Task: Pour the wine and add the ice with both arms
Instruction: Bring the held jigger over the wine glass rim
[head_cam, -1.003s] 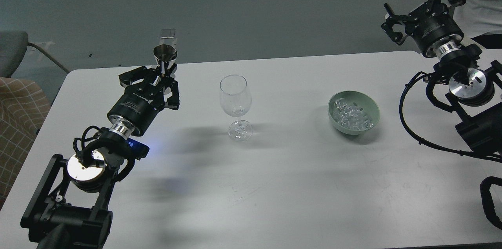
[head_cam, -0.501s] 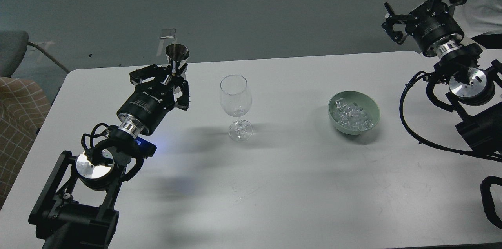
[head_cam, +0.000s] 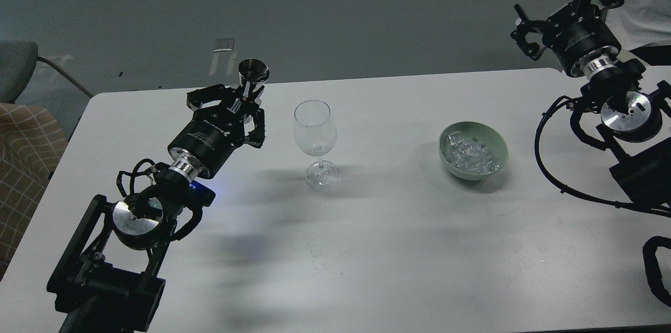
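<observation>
Here the left gripper (head_cam: 244, 105) clamps a steel jigger (head_cam: 253, 72) just left of the wine glass (head_cam: 314, 136); its contents are hidden. Right of the glass, ice (head_cam: 471, 154) fills a green bowl (head_cam: 498, 147). Farther right, the right gripper (head_cam: 563, 2) hangs spread and empty.

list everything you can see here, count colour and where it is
wine glass: 1, clear, upright at table centre, looks empty
bowl: 1, pale green, on the table right of the glass
ice: several cubes, clear, inside the bowl
metal cup: 1, silver, cone-shaped, held upright just left of the glass
table: 1, white, fills most of the view
chair: 1, grey with a checked cloth, far left edge
person: 1, light shirt, top right corner, only partly in view
left gripper: 1, black, closed on the metal cup
right gripper: 1, black, open, raised above the table's far right corner
</observation>
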Robot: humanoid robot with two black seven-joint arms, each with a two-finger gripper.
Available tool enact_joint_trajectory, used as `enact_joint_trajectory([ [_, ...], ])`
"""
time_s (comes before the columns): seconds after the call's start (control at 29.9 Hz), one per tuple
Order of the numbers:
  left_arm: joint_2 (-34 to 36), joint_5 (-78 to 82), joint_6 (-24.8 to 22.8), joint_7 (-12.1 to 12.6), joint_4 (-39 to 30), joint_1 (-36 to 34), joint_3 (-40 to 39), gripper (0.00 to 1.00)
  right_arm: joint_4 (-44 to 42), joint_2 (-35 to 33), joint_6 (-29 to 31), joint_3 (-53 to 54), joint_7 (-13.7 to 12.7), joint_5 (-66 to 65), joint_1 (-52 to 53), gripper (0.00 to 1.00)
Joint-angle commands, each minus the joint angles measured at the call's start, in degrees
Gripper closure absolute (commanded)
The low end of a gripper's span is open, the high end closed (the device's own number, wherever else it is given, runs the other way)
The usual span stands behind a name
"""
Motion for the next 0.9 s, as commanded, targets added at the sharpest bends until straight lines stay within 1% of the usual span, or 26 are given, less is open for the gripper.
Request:
enact_joint_trajectory([
  [0.0,-0.02,0.34,0.82,-0.04,-0.09,-1.09,1.00,1.00,-0.01,0.00,0.00,0.02,0.00,0.00,0.17,0.00],
  [0.64,0.07,3.77,1.61,-0.13,-0.26,-2.23,3.21,1.00,0.08,-0.62,0.00,0.02,0.00,0.00,0.17,0.00],
  [0.87,-0.10,9.90,1.61,-0.13,-0.26,-1.97,3.21,1.00,0.08,-0.62,0.00,0.02,0.00,0.00,0.17,0.00],
])
